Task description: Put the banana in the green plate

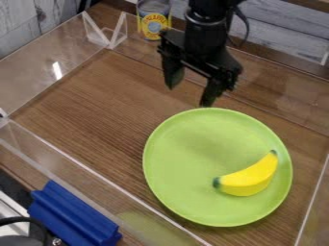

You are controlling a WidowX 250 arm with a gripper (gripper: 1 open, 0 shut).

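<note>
The banana (248, 174) lies on the green plate (187, 163), toward its right side, well inside the rim. Above the plate's far edge hangs the gripper (191, 84), jaws spread wide and empty. The placing looks done, so the arm's best move is to lift straight clear without brushing plate or fruit.

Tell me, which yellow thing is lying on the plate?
The banana, lying on the green plate near its right edge. The other yellow thing, a can, stands upright far back on the table.
</note>
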